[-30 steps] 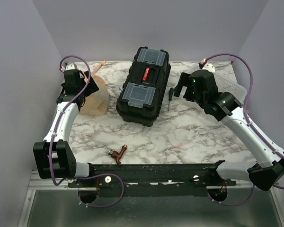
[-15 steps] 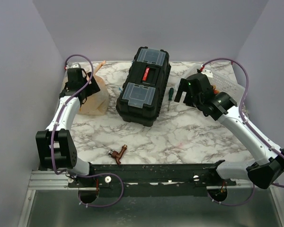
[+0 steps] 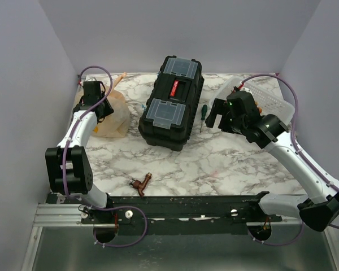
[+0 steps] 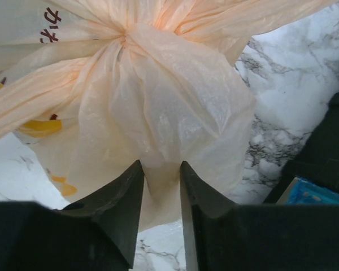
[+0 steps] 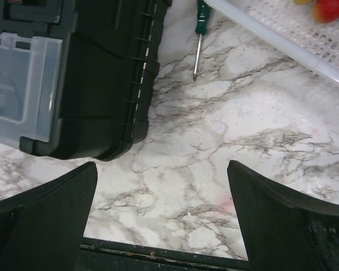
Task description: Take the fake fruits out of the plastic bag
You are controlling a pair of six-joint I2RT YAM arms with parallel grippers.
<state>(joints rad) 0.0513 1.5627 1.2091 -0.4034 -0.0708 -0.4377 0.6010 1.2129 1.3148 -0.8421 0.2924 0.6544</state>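
Peach film marks the bag (image 3: 114, 116) at the far left of the marble surface (image 3: 214, 158), beside a black toolbox (image 3: 172, 101). The left claw (image 3: 101, 107) is at it, and the right claw (image 3: 219, 113) hangs near a white basket (image 3: 268, 96).

From the left wrist, the claw pinches a fold of the knotted bag.

From the right wrist, the claw stands spread wide above the surface. A screwdriver (image 5: 199, 34) lies beyond, and a red fruit (image 5: 330, 8) sits in the basket.

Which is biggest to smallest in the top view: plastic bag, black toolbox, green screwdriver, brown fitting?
1. black toolbox
2. plastic bag
3. green screwdriver and brown fitting: too alike to rank.
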